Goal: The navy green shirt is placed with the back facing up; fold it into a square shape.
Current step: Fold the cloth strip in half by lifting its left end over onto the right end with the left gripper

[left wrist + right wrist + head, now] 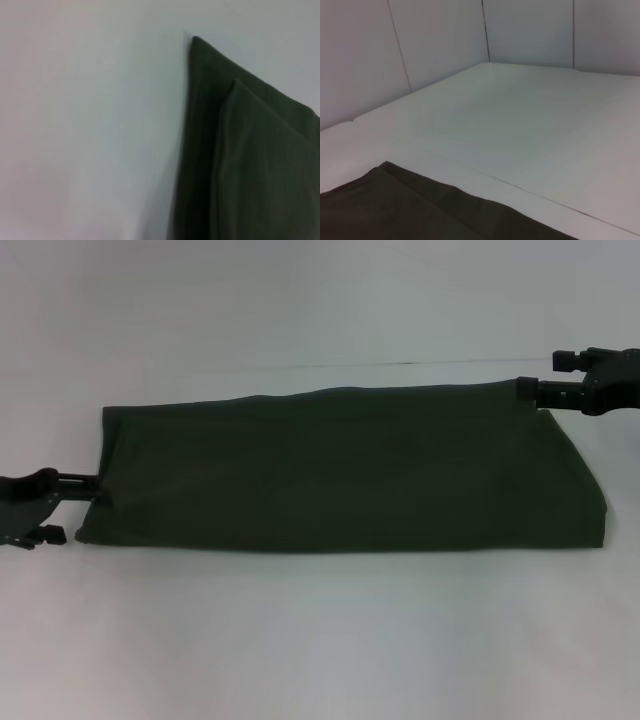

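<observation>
olive shirt folded into a long band between two grippers

the olive green shirt (340,470) lies flat on the white table (320,640), folded into a long, low band that runs across the middle of the head view from the robot's left to its right. the cloth is a plain dark olive with no lettering showing; its near edge is straight, its far edge bows slightly upward, and the right end slants down to a corner.

there is one shirt, one table, and two grippers. the left gripper (98,488) sits at the shirt's left end, its dark fingers reaching to the cloth edge. the right gripper (528,390) sits at the far right corner of the shirt, its tip meeting the cloth there. both pincers are open, neither clenched on the fabric.

the left wrist view shows what the head view does not: two stacked layers of the shirt (250,160), an upper fold stepped back from the lower one's pointed corner, against bare table. the right wrist view shows a shirt edge (395,210) with a narrow hem, a thin seam line across the tabletop, and white wall panels (435,45) meeting in a corner behind the table.
</observation>
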Robot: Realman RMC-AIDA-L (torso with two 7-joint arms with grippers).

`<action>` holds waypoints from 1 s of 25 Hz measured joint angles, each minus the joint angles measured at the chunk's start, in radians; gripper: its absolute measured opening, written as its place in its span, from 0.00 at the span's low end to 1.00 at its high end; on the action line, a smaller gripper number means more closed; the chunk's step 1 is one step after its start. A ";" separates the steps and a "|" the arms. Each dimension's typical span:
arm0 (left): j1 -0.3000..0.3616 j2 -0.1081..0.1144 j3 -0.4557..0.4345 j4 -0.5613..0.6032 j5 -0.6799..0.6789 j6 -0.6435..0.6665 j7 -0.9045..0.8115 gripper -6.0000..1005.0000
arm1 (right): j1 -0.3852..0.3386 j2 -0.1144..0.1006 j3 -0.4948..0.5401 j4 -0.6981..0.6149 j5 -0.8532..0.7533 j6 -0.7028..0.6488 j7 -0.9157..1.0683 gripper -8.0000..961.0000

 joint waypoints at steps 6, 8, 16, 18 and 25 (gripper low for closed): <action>0.004 -0.002 0.000 -0.031 -0.008 -0.021 -0.016 0.88 | 0.000 0.003 0.000 -0.002 -0.001 0.003 -0.003 0.87; 0.003 -0.003 -0.002 -0.044 -0.016 -0.032 -0.017 0.88 | 0.000 0.004 0.000 -0.003 -0.001 0.003 -0.003 0.87; -0.004 -0.003 -0.026 -0.098 -0.039 -0.084 -0.019 0.88 | 0.000 0.008 0.003 -0.002 -0.008 0.004 -0.003 0.87; -0.004 -0.002 -0.026 -0.105 -0.040 -0.097 -0.020 0.88 | 0.000 0.009 0.004 -0.002 -0.008 0.004 -0.003 0.87; -0.003 -0.004 -0.026 -0.120 -0.052 -0.109 -0.020 0.88 | 0.000 0.010 0.004 -0.001 -0.008 0.007 -0.003 0.87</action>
